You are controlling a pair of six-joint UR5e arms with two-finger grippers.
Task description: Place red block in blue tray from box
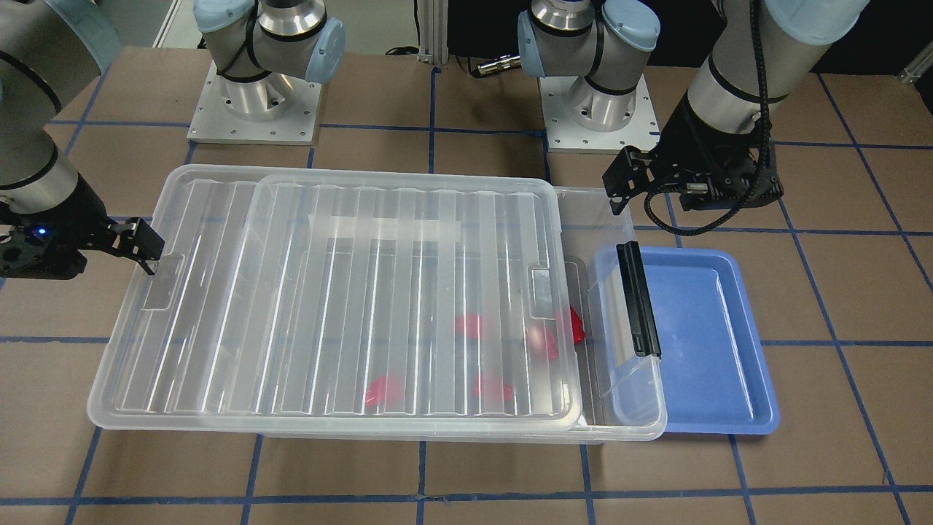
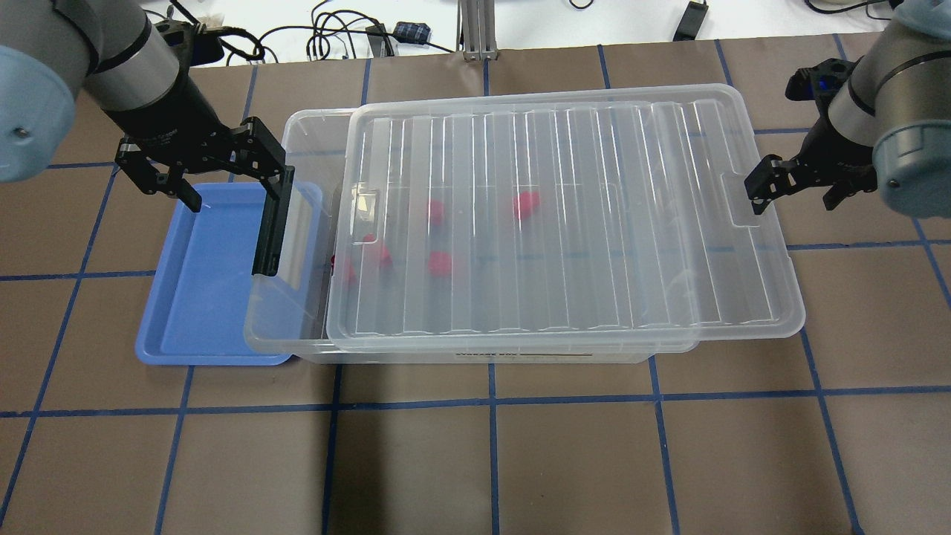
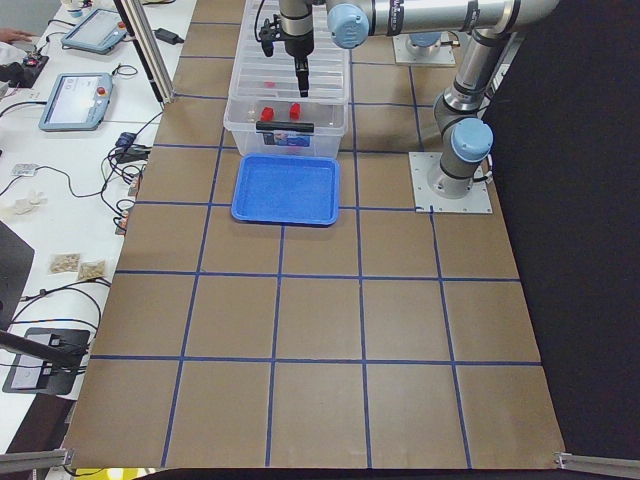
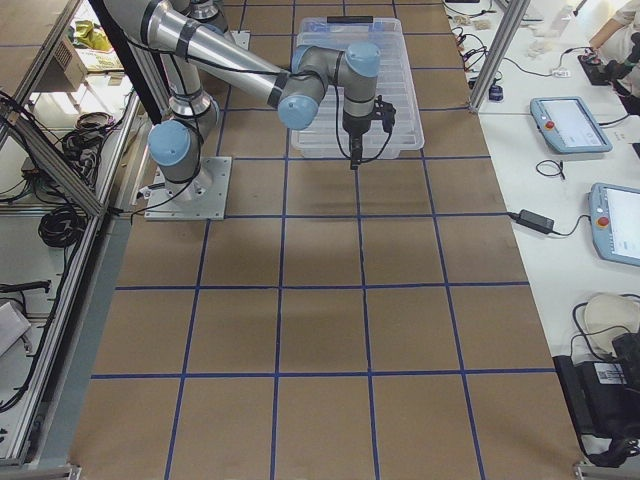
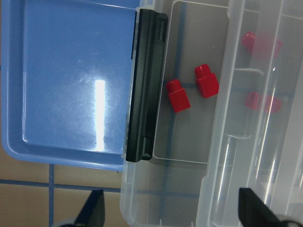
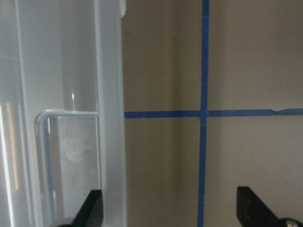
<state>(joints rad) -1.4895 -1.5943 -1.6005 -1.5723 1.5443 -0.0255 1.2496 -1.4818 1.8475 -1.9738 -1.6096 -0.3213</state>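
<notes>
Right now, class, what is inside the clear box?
The box holds five red blocks: two lie uncovered beside the latch, three show blurred through the offset lid, which hides their details.

The left claw [image 2: 234,189] and right claw [image 2: 793,198] both gape wide.

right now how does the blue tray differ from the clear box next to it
The blue tray is opaque, small and shallow; the box is clear, far larger and deeper. The tray is open-topped with no blocks showing in it; the box wears a lid sitting partway off and holds red blocks. Both are rectangular plastic with rounded corners.
</notes>
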